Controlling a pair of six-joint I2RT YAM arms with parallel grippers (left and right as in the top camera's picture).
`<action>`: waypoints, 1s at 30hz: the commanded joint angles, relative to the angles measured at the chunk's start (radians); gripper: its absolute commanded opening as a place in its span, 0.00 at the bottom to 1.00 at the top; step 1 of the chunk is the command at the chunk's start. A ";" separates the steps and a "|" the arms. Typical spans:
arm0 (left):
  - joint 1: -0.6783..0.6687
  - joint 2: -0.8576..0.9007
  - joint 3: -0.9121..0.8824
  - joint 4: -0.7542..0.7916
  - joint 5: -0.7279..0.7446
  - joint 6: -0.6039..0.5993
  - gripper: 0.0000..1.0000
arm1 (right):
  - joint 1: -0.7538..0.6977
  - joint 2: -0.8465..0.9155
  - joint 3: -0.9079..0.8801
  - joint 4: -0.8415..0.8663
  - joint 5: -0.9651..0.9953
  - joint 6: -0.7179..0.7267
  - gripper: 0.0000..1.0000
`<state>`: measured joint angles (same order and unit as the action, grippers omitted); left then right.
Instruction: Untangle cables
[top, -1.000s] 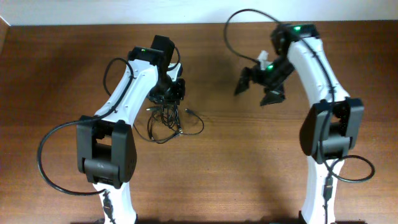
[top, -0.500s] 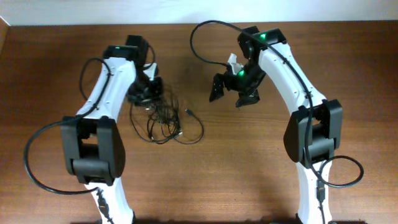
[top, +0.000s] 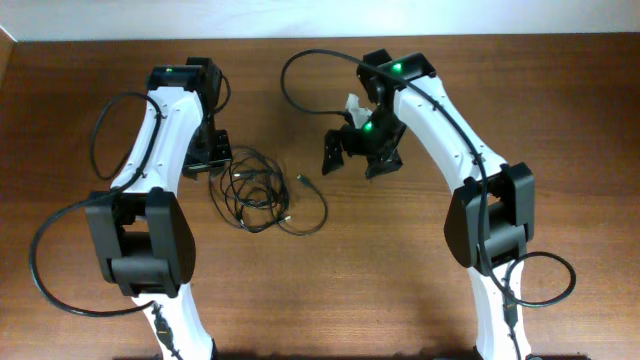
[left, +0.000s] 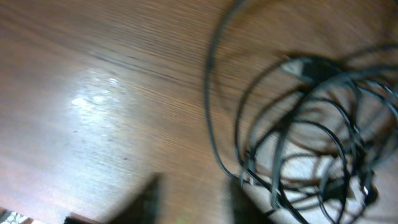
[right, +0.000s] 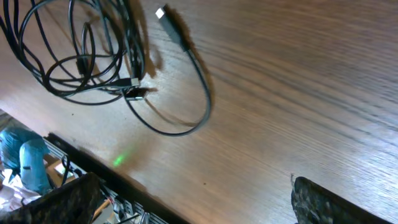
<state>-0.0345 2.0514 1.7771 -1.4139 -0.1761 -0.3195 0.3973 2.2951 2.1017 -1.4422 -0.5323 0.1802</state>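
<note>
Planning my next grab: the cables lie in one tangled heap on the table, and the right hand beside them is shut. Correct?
No: the right hand is open, not shut; the right wrist view shows its fingers spread wide, nothing between them. The cables do lie in one tangled heap on the table beside it.

You've got thin black flexible cables (top: 256, 190) lying in tangled, overlapping loops on the brown wooden table (top: 420, 260) (one silvery plug tip (right: 160, 12) sticks out).

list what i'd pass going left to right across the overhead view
left fingers → cables → right fingers
</note>
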 joint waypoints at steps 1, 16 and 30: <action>0.015 -0.022 -0.026 0.074 0.083 -0.087 0.00 | 0.067 -0.027 -0.006 0.020 -0.006 -0.008 0.98; 0.267 -0.023 -0.118 0.243 0.507 0.074 0.00 | 0.264 -0.014 -0.011 0.393 0.007 0.124 0.98; 0.352 -0.023 -0.316 0.341 0.491 0.074 0.00 | 0.438 0.082 -0.011 0.909 0.466 0.406 0.69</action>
<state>0.3099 2.0514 1.4857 -1.0863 0.3248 -0.2604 0.8349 2.3238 2.0895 -0.5655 -0.1184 0.5381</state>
